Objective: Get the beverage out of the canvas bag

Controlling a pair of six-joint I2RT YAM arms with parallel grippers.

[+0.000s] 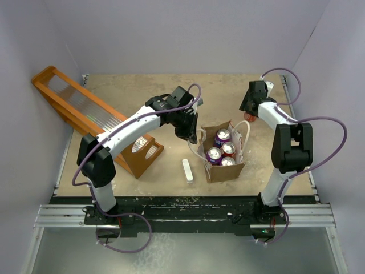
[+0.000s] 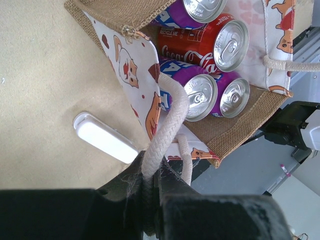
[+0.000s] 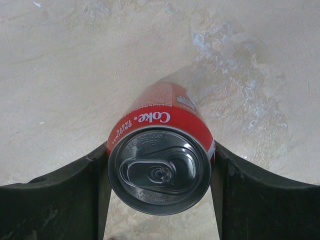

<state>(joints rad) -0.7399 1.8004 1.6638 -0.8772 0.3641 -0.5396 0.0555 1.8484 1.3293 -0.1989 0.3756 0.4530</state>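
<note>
The canvas bag (image 1: 218, 171) stands open in the middle of the table, brown with white printed side panels (image 2: 132, 70). Several cans stand in it: a red Coke can (image 1: 228, 149) (image 2: 200, 47) and purple cans (image 1: 214, 155) (image 2: 200, 92). My left gripper (image 1: 188, 130) (image 2: 152, 175) is shut on the bag's white rope handle (image 2: 167, 125) at its left side. My right gripper (image 1: 250, 116) (image 3: 160, 167) is at the far right, behind the bag, shut on a red Coke can (image 3: 160, 150) held upright over bare table. I cannot tell whether that can touches the table.
A long orange wooden rack (image 1: 85, 114) lies along the left side, under my left arm. A small white flat object (image 1: 188, 170) (image 2: 105, 137) lies on the table just left of the bag. The table's front rail (image 1: 182, 201) runs a little in front of the bag's near side.
</note>
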